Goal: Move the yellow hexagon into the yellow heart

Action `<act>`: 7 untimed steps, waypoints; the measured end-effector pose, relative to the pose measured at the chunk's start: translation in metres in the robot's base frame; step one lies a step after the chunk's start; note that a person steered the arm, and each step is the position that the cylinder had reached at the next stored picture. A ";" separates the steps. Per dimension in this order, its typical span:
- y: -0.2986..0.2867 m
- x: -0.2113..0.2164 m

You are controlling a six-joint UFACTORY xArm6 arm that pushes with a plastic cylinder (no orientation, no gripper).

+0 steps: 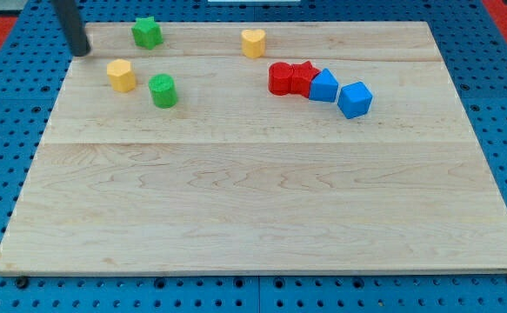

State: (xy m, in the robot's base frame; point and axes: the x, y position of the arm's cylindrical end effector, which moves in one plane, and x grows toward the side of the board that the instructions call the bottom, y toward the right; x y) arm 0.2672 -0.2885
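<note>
Lying toward the view's lower right of my tip (81,51), the yellow hexagon block (121,76) is shown untouched. The yellow heart block (253,43) is placed well apart, rightward. No gripper is fitted, so no grasp state can be told.

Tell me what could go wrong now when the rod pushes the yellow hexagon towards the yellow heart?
My tip sits up-left of the yellow hexagon block, so a push from there may send it down-right, below the yellow heart block. The green cylinder block stands close on its right and could get shoved along.
</note>
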 end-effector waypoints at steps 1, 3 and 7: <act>0.015 0.057; 0.107 0.027; 0.218 0.021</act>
State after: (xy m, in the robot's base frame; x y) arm 0.2887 -0.0703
